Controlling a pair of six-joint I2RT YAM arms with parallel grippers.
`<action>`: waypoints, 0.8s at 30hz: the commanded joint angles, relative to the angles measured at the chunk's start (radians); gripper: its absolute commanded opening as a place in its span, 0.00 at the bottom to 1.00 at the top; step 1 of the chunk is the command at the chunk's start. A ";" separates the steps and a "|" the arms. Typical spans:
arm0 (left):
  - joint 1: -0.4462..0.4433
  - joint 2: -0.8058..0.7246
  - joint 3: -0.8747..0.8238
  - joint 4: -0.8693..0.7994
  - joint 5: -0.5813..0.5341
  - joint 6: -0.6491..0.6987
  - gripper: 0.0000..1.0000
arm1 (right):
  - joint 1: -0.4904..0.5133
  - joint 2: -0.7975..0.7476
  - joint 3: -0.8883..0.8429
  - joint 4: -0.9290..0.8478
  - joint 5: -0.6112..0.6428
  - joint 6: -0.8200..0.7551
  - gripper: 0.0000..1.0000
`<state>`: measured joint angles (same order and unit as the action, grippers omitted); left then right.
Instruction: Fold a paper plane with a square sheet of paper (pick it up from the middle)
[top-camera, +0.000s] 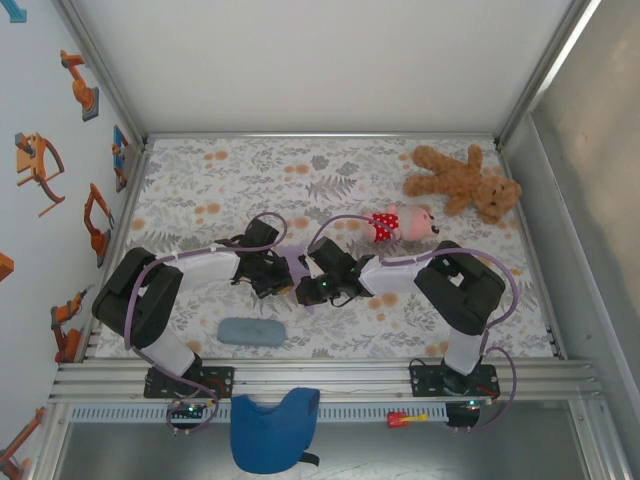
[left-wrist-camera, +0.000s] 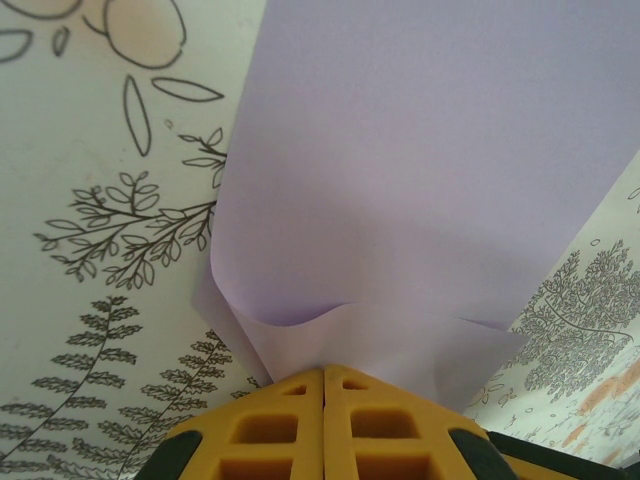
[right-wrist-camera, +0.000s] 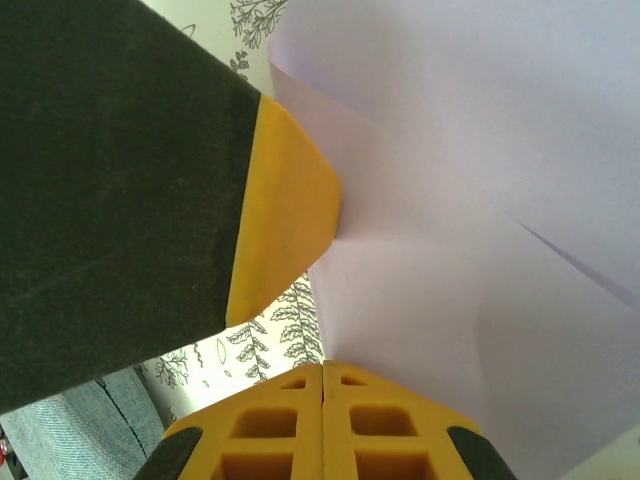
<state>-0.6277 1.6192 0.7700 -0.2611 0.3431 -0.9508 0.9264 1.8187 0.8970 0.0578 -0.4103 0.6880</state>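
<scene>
We take the grey-blue pad (top-camera: 252, 330) on the floral desk (top-camera: 200, 190) as our mark. Just beyond the pad and slightly to its right, the square sheet of paper (left-wrist-camera: 430, 170) sits where the two wrists meet, a pale lavender patch in the overhead view. The left gripper (left-wrist-camera: 325, 374) comes in from beyond the pad's left end. Its yellow jaws are pressed tight together on the near edge of the sheet, which curls and buckles right at the tips. The right gripper (right-wrist-camera: 323, 368) comes in from beyond the pad's right end, its jaws likewise closed flat on the paper's edge. In the right wrist view a yellow-tipped finger (right-wrist-camera: 285, 215) of the left gripper touches the sheet, a diagonal crease crosses the paper, and a corner of the pad shows low at the left. Farther beyond the pad, to its right, lies a pink doll (top-camera: 400, 223), and farther right again a brown teddy bear (top-camera: 465, 180). On the pad's near side, past the rail, a blue cloth (top-camera: 273, 428) hangs.
</scene>
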 joint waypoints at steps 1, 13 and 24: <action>-0.003 0.029 -0.021 -0.050 -0.035 -0.009 0.06 | 0.002 0.017 0.022 -0.034 0.010 -0.019 0.00; -0.004 0.038 -0.028 -0.068 -0.056 -0.011 0.06 | 0.003 0.014 -0.004 -0.076 -0.023 -0.037 0.00; 0.004 0.042 -0.035 -0.080 -0.067 -0.007 0.06 | 0.003 -0.099 -0.132 -0.129 -0.068 -0.044 0.00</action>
<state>-0.6277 1.6211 0.7700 -0.2619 0.3405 -0.9508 0.9260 1.7527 0.8085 0.0296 -0.4469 0.6544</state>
